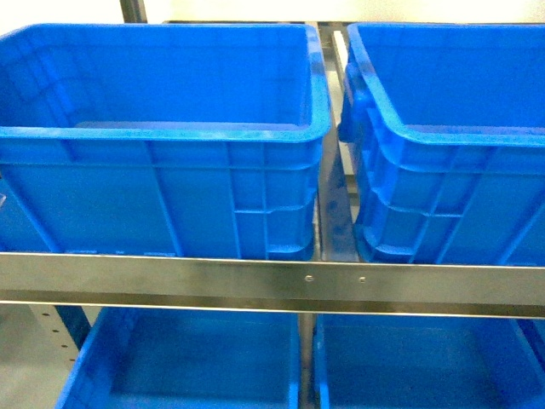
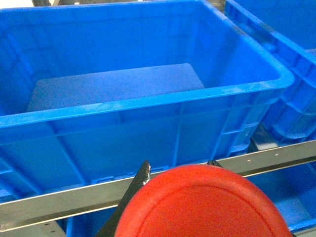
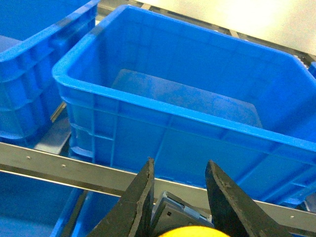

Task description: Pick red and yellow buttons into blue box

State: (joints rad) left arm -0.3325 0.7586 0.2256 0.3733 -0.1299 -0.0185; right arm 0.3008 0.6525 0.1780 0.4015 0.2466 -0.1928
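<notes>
The left gripper [image 2: 178, 170] clasps the red button [image 2: 202, 205] and the right gripper [image 3: 178, 197] clasps the yellow button [image 3: 196, 232], both near the blue box [image 1: 170, 136] on the shelf [image 1: 272, 285].

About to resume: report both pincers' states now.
Left pincer: closed on the red button.
Right pincer: closed on the yellow button.

The red button [image 2: 202, 202] and yellow button [image 3: 195, 231] are cut off below.
</notes>
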